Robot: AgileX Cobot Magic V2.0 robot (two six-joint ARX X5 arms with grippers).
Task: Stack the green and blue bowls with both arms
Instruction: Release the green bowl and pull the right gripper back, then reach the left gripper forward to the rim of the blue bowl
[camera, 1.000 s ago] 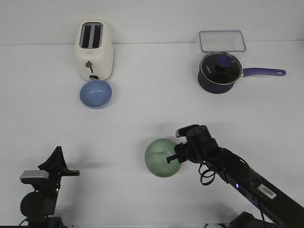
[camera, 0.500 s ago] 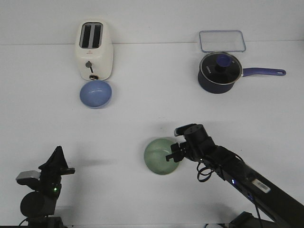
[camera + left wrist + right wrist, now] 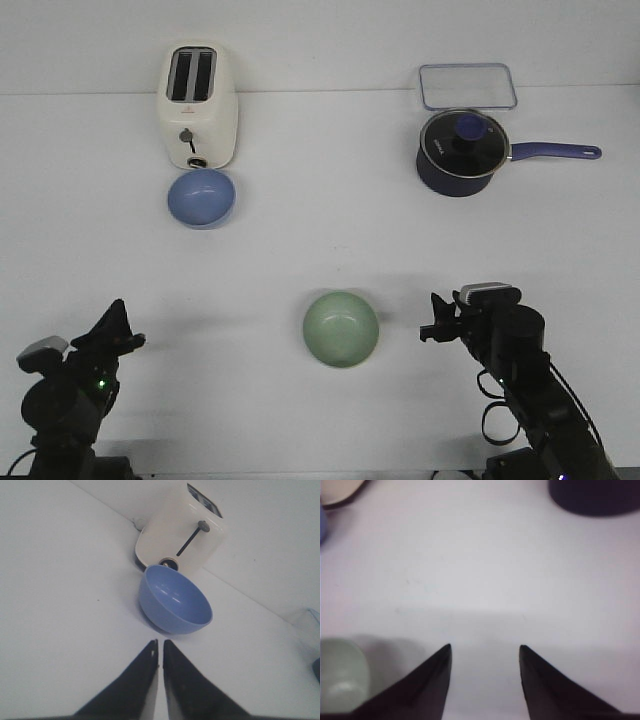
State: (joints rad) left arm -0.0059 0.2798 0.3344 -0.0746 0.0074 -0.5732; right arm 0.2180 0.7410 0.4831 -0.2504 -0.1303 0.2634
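Far left, the left gripper (image 3: 128, 342) is held well above the near edge of the table, its two fingers (image 3: 145, 667) pressed almost together with only a sliver between them and nothing held. It points up the table at the blue bowl (image 3: 201, 197), which rests upright well ahead of it, touching or all but touching the front of the toaster (image 3: 198, 105). That closeness is the first worry: a closed gripper that reaches in without opening would only shove the bowl into the toaster, and even when opened, a finger going over the far rim has almost no room behind it.

In the middle, the green bowl (image 3: 341, 329) sits upright on bare table, free of either arm.

To its right, the right gripper (image 3: 430, 328) hovers just beside the green bowl, fingers (image 3: 427, 680) part open and empty; its wrist view catches the bowl only at the frame's edge, off to one side of the opening. A grab from here could clip the rim and skid or tip the bowl. Farther back on the right stand the saucepan (image 3: 462, 152) and a clear container (image 3: 467, 86), well out of the way.
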